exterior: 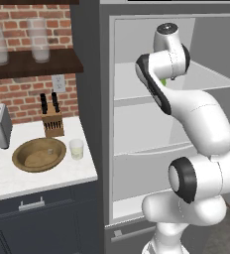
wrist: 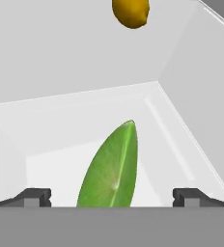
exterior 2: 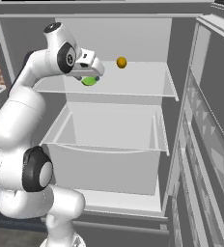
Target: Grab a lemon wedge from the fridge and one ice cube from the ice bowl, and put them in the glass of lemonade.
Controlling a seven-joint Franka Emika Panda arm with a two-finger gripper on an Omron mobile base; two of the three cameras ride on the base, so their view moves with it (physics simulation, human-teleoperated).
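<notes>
The fridge [exterior 2: 181, 120] is seen standing open, and the gripper [wrist: 112, 195] is reached onto its upper shelf [exterior 2: 133, 82]. The jaws are spread wide, one on either side of the lemon wedge [wrist: 111, 171], which lies green on the shelf between them, ungrasped. A whole lemon [exterior 2: 121, 62] is seen further back on the same shelf. On the counter [exterior: 37, 173], the ice bowl [exterior: 39, 154] is set just beside the glass of lemonade [exterior: 76, 148], with an ice cube [exterior: 50, 152] inside the bowl

end effector [wrist: 112, 197] wide open
</notes>
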